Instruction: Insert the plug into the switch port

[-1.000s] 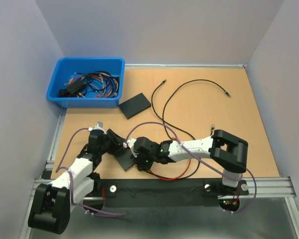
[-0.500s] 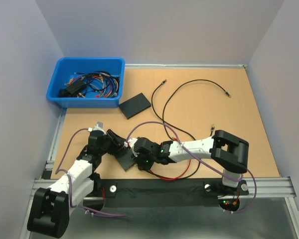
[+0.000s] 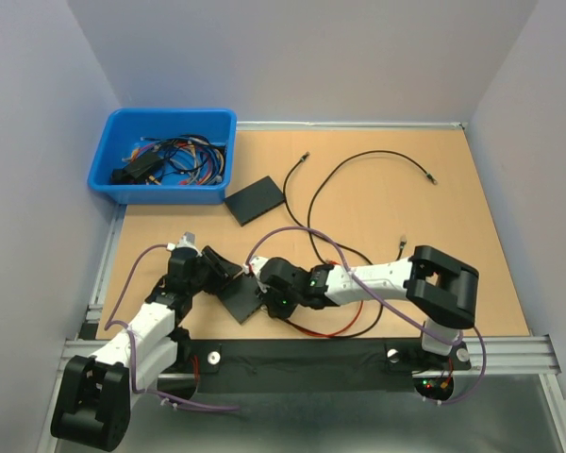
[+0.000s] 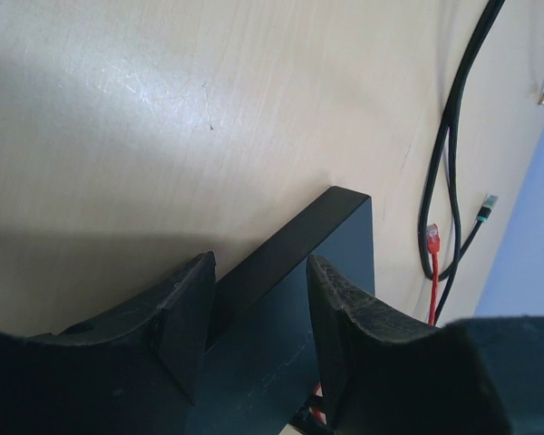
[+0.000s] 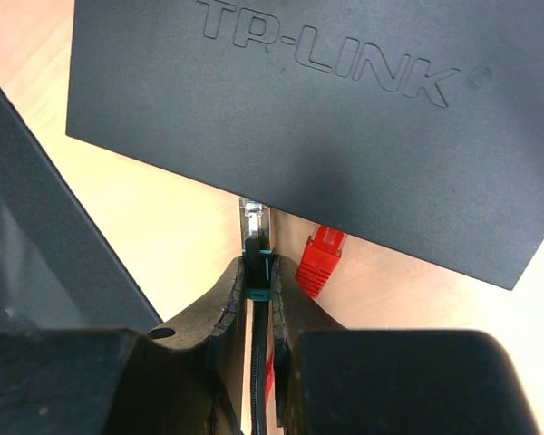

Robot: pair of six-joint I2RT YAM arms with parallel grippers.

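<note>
The black TP-LINK switch is near the table's front left, tilted. My left gripper holds its far edge; in the left wrist view its fingers sit on either side of the switch. My right gripper is shut on a black cable's plug, which has a clear tip and a teal boot. The tip is right at the switch's port edge. I cannot tell if it is inside a port. A red plug sits at the same edge, just right of it.
A blue bin of cables stands at the back left. A second flat black box lies beside it. A long black cable loops over the middle of the table. A red cable curls under my right arm.
My right gripper and forearm have shifted slightly right and the switch has turned a little with it. The left arm has barely moved.
</note>
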